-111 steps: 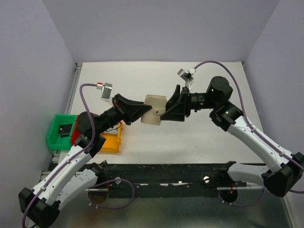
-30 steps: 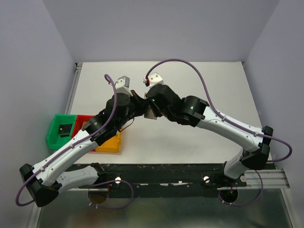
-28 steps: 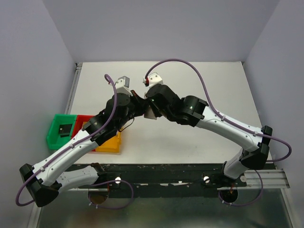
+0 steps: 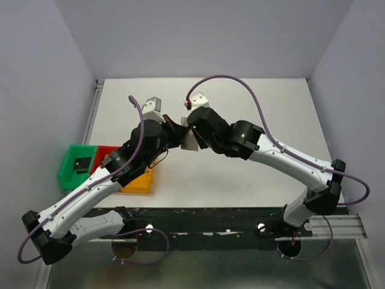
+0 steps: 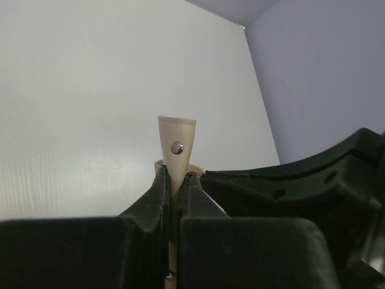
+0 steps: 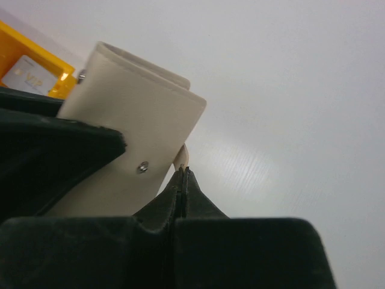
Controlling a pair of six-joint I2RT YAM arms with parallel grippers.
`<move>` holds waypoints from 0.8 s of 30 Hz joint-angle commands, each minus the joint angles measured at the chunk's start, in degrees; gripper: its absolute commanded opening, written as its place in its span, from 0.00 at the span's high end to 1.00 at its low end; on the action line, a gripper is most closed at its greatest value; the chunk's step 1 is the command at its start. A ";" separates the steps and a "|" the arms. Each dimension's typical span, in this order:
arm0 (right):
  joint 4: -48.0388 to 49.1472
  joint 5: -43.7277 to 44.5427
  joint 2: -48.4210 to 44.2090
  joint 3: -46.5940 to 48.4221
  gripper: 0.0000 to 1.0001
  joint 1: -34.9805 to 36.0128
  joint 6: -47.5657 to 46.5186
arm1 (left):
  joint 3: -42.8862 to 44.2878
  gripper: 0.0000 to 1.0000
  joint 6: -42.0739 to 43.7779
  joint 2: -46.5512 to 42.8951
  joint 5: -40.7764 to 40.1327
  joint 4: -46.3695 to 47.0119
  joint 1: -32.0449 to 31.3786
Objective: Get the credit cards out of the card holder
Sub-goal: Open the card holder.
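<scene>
Two grippers are meeting at centre of your top view, arms (image 4: 283, 158) bowing outward: left gripper (image 5: 176, 180) clamping the card holder (image 5: 176, 135), right gripper (image 6: 183, 174) pinching its flap.

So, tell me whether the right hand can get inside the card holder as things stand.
Probably not. The card holder is folded shut, the right hand is itself shut on a thin edge of it, and the left hand clamps its body.

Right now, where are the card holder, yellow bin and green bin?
card holder (image 6: 144, 114): right wrist view, cream outer face.
yellow bin (image 4: 138, 185): top view, near wall.
green bin (image 4: 71, 179): top view, near wall.
</scene>
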 commanded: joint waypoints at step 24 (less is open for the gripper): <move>16.83 -9.32 -23.76 -24.93 0.77 -10.81 -0.51 | -23.49 1.00 -2.79 -4.77 51.39 50.83 24.25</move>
